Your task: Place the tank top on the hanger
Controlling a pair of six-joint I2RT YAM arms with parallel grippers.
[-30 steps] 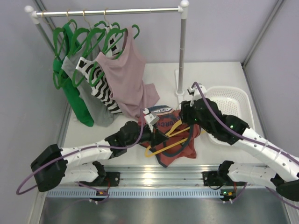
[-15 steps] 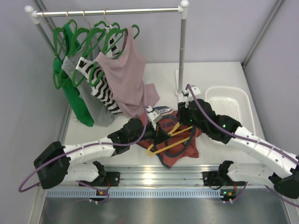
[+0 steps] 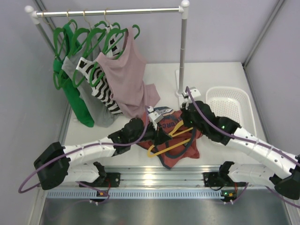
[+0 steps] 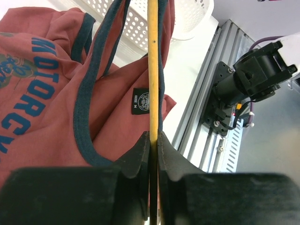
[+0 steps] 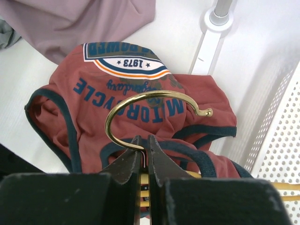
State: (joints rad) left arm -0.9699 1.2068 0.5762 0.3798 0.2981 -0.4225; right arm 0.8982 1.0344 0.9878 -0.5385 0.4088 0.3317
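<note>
At far left, a rail [image 3: 108,11] carries green hangers [image 3: 89,35] and hung clothes. The hem of a dusty-pink top [image 3: 126,79] trails down near the work.

The left gripper [image 4: 153,140] is pinched tight on one thin yellow arm of the hanger [image 4: 153,56]. The rust-red tank top [image 4: 47,84] lies bunched on the table, centre and near, between the two arms. Its navy-trimmed strap runs along both sides of the yellow arm, apparently looped over it.

To the right, the right gripper [image 5: 144,143] is clamped at the base of the metal hook [image 5: 157,93]. A white basket [image 3: 232,105] sits at far right.

Likely risks: the strap may slide off the smooth plastic if the hanger tilts when lifted. The narrow arm could twist or slip in so small a pinch. The crumpled cloth may hide the second armhole, and the pink hem could snag.

The chest print reads "MOTORCYCLE" in blue, with "1973" on a white banner. Another line above it is only partly legible. The small black neck label [image 4: 141,100] is too small to read.
</note>
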